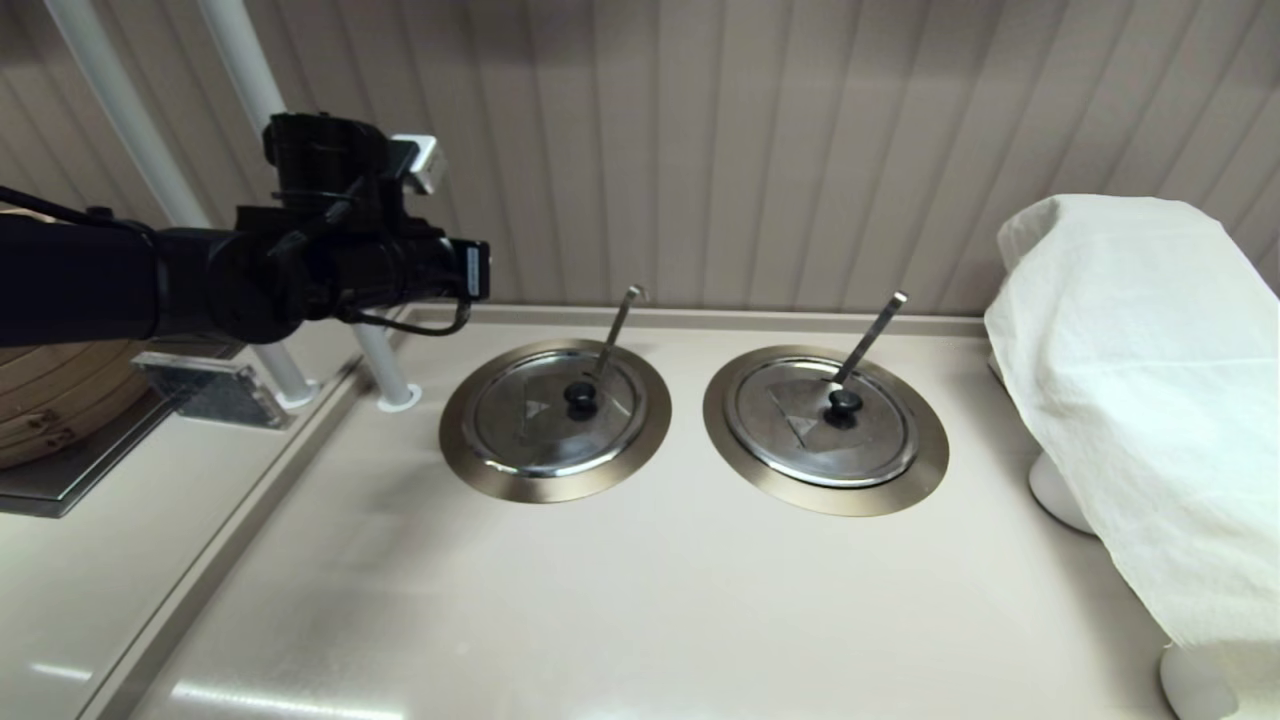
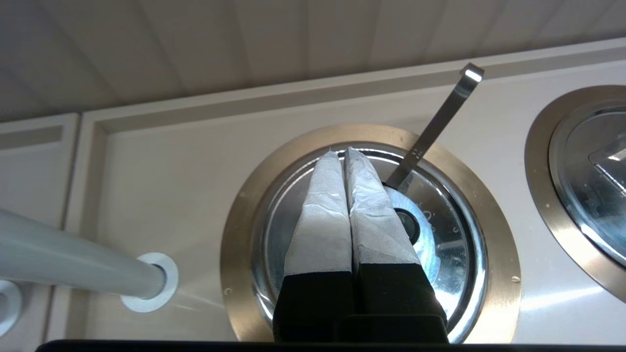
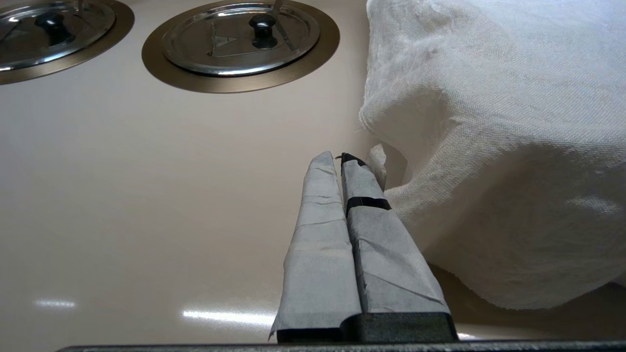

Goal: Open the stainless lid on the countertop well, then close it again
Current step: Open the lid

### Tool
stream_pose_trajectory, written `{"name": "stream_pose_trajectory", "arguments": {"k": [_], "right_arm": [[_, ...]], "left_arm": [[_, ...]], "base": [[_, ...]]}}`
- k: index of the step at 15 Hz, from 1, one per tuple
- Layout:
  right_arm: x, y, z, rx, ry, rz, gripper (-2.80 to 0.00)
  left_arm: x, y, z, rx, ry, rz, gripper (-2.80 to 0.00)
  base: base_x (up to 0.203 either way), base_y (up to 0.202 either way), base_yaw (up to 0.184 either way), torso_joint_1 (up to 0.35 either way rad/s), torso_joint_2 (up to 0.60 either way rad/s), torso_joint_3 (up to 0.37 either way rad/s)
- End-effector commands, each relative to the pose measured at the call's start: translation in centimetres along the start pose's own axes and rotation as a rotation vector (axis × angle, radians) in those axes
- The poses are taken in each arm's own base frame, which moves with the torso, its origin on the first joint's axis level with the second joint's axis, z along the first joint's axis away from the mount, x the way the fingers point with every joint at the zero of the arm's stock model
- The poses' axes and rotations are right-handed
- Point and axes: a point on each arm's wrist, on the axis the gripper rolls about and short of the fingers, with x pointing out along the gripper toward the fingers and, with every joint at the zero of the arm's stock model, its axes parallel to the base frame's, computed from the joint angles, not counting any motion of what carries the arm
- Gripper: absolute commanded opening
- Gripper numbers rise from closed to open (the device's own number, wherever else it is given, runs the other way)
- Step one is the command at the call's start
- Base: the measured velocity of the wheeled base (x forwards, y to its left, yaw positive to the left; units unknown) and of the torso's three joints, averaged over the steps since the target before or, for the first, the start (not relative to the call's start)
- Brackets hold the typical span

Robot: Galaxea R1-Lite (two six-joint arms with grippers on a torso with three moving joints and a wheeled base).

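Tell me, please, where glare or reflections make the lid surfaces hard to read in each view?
Head view: the stainless lid mirrors the room, dimming its triangle mark. Left wrist view: a bright bluish sheen sits beside the shut left gripper, around the black knob. Right wrist view: ceiling-light streaks lie on the countertop near the right gripper.

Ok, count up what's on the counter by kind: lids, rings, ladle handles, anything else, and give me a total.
Steel lids: 2, the stainless lid and the twin lid
Bronze-grey rings: 2, the countertop well and its twin ring
Ladle handles: 2, hook-tipped handle, flat-tipped handle
White cloth: 1
Total: 7
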Motion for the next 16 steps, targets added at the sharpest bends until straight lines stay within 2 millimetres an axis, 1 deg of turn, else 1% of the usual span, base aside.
{"name": "stream_pose_trajectory", "arguments": {"k": [1, 4, 5, 7, 8, 10, 13, 16], "right_arm": [[0.0, 0.0, 0.0, 0.000, 0.001, 0.000, -2.80], [0.0, 0.0, 0.0, 0.000, 0.001, 0.000, -2.80], [0.0, 0.0, 0.0, 0.000, 0.001, 0.000, -2.80], [0.0, 0.0, 0.0, 0.000, 0.001, 0.000, -2.80], [0.0, 0.0, 0.0, 0.000, 0.001, 0.000, -2.80], [0.0, 0.0, 0.0, 0.000, 0.001, 0.000, -2.80], [0.0, 0.0, 0.0, 0.000, -0.001, 0.000, -2.80], [0.0, 0.0, 0.0, 0.000, 0.000, 0.000, -2.80]], "left_arm": [[2.2, -0.3, -2.0, -0.004, 0.055, -0.009, -2.80], [3.9, -0.4, -3.9, -0.007, 0.107, -0.014, -2.80], [5.0, -0.4, -5.1, -0.016, 0.133, -0.015, -2.80], [6.2, -0.5, -6.3, -0.036, 0.158, -0.016, -2.80], [6.3, -0.4, -6.4, -0.039, 0.161, -0.014, -2.80], [5.9, -0.4, -5.9, -0.046, 0.149, -0.015, -2.80], [6.3, -0.4, -6.7, -0.050, 0.144, -0.019, -2.80], [6.4, -0.4, -6.8, -0.047, 0.117, -0.019, -2.80]], "base": [[0.000, 0.000, 0.000, 0.000, 0.00, 0.000], [0.000, 0.000, 0.000, 0.000, 0.00, 0.000], [0.000, 0.000, 0.000, 0.000, 0.00, 0.000], [0.000, 0.000, 0.000, 0.000, 0.00, 0.000], [0.000, 0.000, 0.000, 0.000, 0.00, 0.000], [0.000, 0.000, 0.000, 0.000, 0.00, 0.000], [0.000, 0.000, 0.000, 0.000, 0.00, 0.000], [0.000, 0.000, 0.000, 0.000, 0.00, 0.000]]}}
